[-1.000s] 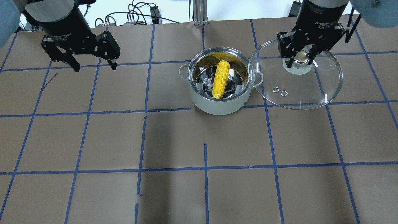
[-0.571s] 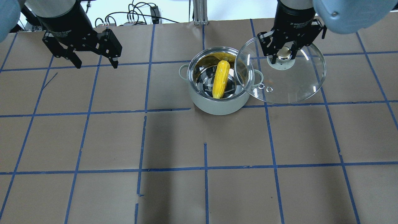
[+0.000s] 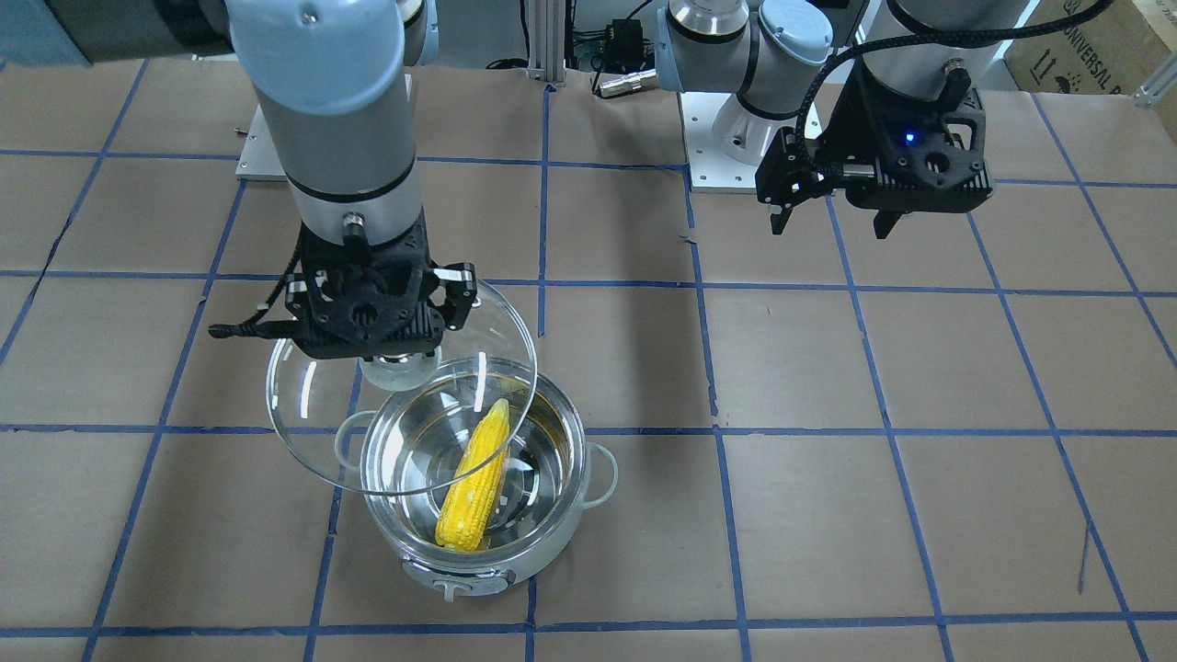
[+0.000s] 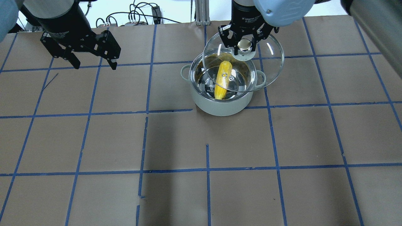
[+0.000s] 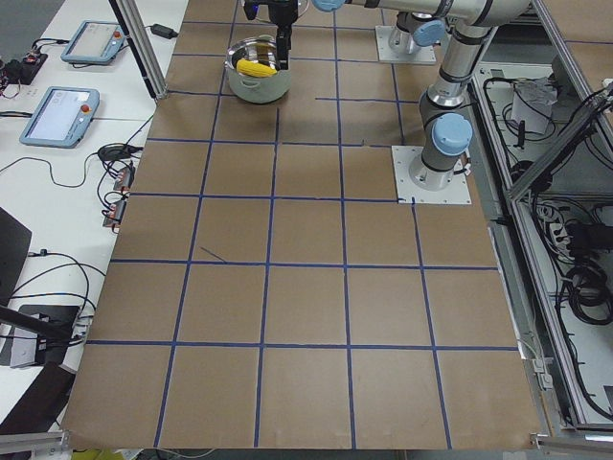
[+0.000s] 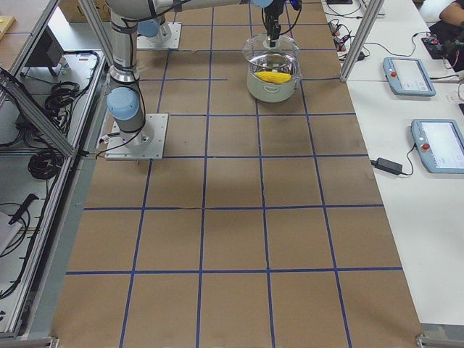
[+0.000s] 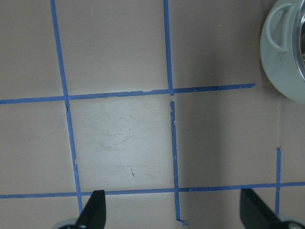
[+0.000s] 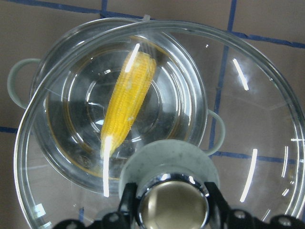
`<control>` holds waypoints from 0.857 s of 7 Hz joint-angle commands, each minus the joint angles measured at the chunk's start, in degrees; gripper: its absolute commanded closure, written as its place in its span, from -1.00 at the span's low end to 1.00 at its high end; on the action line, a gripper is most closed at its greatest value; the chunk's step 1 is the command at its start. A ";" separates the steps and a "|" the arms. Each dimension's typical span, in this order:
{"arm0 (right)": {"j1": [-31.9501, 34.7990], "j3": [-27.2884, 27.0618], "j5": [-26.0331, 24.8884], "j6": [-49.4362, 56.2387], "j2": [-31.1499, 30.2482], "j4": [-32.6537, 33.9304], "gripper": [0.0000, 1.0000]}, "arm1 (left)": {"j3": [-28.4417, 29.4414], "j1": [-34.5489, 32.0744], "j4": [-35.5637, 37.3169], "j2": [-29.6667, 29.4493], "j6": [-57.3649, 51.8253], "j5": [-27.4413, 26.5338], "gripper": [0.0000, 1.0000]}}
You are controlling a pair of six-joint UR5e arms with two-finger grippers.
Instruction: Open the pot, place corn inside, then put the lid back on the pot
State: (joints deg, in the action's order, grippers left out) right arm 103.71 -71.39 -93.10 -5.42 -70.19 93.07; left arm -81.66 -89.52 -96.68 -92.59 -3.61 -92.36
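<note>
The pot [image 4: 220, 106] stands on the table at centre back, open, with the corn [image 4: 222, 80] lying inside it; they also show in the front view as pot [image 3: 524, 556] and corn [image 3: 474, 478]. My right gripper [image 4: 245, 47] is shut on the knob [image 8: 171, 205] of the glass lid [image 4: 270, 66]. It holds the lid in the air, overlapping the pot's opening but offset toward the back and right. The right wrist view shows the corn [image 8: 126, 107] through the glass. My left gripper [image 4: 95, 67] is open and empty, hovering far left of the pot [image 7: 286, 62].
The table is brown paper with a blue tape grid. Cables [image 4: 138, 15] and an aluminium post [image 4: 201, 12] sit along the back edge. The arms' base plates [image 3: 736, 138] lie at the robot's side.
My right gripper has carried the lid leftward, from beside the pot's right handle to over the pot's opening. The left gripper has hardly moved.
</note>
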 commanded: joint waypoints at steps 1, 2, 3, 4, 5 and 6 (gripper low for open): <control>0.26 0.46 1.69 -0.39 3.91 1.68 0.84 | -0.33 0.22 2.00 0.13 -2.61 0.16 -1.00; -0.09 -0.41 1.69 -0.38 4.45 1.68 0.84 | -0.34 0.14 2.11 0.13 -2.63 0.16 -1.00; -0.09 -0.24 1.69 -0.38 4.80 1.77 0.84 | -0.42 0.05 2.28 0.04 -2.19 0.25 -1.00; -0.18 0.89 1.78 -0.99 6.19 1.77 0.84 | -0.43 0.13 2.28 0.04 -2.54 0.16 -1.00; -0.09 1.34 2.91 -1.00 6.90 2.03 0.84 | -0.43 0.05 2.28 0.04 -2.45 0.33 -1.00; -0.09 1.34 3.01 -1.09 8.13 3.42 0.85 | -0.43 0.05 2.28 0.04 -2.54 0.34 -1.00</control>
State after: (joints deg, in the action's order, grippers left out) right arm 103.61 -70.31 -90.55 -6.37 -63.41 95.33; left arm -82.09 -89.45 -94.41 -92.55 -6.08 -92.08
